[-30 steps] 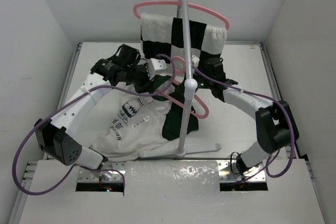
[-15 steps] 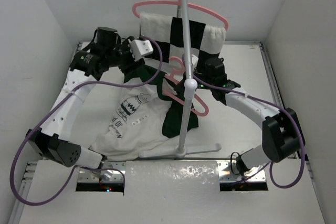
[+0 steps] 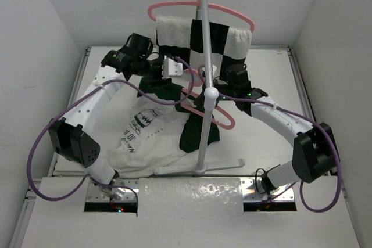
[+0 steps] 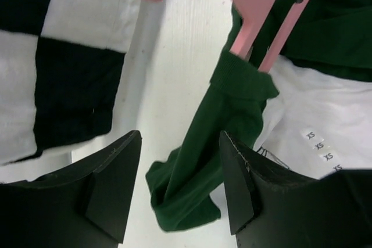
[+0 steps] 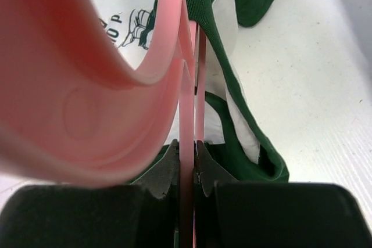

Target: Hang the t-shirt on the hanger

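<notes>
Right now your left gripper [image 4: 180, 135] hangs with its jaws spread, straddling the dark green sleeve [image 4: 200, 161] with nothing gripped. Your right gripper [image 5: 186, 147] is pinched tight on the thin pink bars of the hanger [image 5: 116, 103], holding it low over the table [image 3: 267, 74] beside the stand's pole [image 3: 204, 126]. The t-shirt [image 3: 152, 137] lies crumpled on the table below both arms, its cream body toward the near edge. One hanger arm is poked into a green ribbed opening [image 4: 244, 79]; whether that is collar or cuff cannot be told. Expect the cloth to be light, limp and slightly clingy: it probably sags and bunches wherever you leave it unsupported, and drags rather than slides over plastic. Take hold at the ribbed edge of that opening, where the fabric looks doubled and firmer, not mid-sleeve. The hanger looks thin and springy, so pull gently or it may twist in the grip.
</notes>
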